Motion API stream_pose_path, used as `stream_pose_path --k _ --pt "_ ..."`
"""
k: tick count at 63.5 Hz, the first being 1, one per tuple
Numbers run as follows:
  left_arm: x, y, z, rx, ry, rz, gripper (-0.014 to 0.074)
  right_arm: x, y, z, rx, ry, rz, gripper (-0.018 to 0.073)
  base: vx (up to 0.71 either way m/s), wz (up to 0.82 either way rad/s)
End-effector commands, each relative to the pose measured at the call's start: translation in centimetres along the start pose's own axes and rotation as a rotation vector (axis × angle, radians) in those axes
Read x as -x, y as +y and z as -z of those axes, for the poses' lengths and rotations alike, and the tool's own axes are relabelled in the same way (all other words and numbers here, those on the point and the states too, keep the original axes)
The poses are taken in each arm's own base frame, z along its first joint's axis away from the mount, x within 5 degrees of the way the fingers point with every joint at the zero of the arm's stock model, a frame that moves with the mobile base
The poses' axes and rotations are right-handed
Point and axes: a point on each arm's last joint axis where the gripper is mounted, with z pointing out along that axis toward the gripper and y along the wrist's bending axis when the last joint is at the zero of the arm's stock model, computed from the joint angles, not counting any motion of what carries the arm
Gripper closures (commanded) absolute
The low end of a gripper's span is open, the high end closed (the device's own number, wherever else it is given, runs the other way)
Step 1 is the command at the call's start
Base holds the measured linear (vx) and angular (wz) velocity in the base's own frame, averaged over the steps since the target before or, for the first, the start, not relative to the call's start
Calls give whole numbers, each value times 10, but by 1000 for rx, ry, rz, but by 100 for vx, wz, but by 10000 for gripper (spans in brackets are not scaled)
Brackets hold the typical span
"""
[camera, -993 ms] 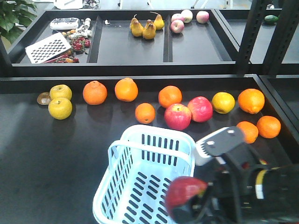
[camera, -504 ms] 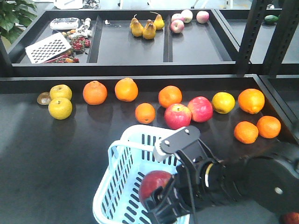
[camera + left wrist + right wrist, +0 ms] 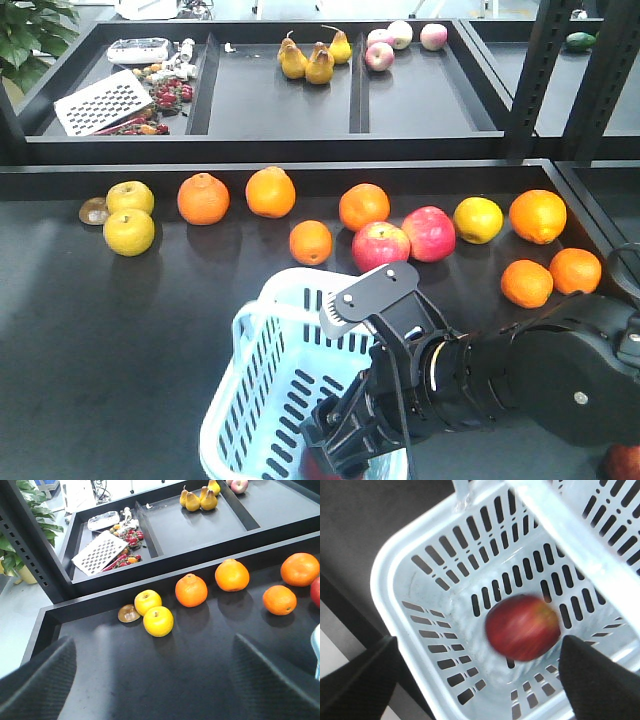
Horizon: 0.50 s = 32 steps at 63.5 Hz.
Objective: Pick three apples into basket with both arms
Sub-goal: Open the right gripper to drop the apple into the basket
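**Hovering over the basket: right gripper spread, one apple inside**

Your right arm reaches in from the near right, over the pale blue basket. The basket stands at near centre on the black table. In the wrist view, your right gripper has its fingers spread wide. A dark red apple, blurred, shows inside the basket over its slotted floor, touching neither finger. A second dark red apple shows partly at the near right corner. Your left gripper is also spread wide, with nothing between its fingers, above bare table. Beyond it lie two yellow apples. Two pink-red apples and several oranges lie in a row beyond the basket.
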Motion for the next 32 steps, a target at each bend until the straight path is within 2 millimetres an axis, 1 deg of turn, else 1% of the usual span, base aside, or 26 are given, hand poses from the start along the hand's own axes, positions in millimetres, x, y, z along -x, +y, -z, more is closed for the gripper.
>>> stream_pose_path --k 1,6,11,20,28,32 --pt "13 2 5 13 -89 8 6 13 2 12 3 -89 10 -65 0 0" --pt "13 2 5 13 -89 8 6 9 3 15 9 -52 11 -62 0 0" --pt "13 2 5 13 -89 8 6 4 4 23 16 -10 13 -55 0 0" --pt "13 2 5 13 -89 8 6 -5 3 43 -13 37 7 -39 0 0" --pt "13 2 5 13 -89 8 6 -13 -13 65 -133 66 -56 -29 0 0" --pt "13 2 5 13 -89 8 6 -17 -28 76 -224 73 -88 -29 0 0"
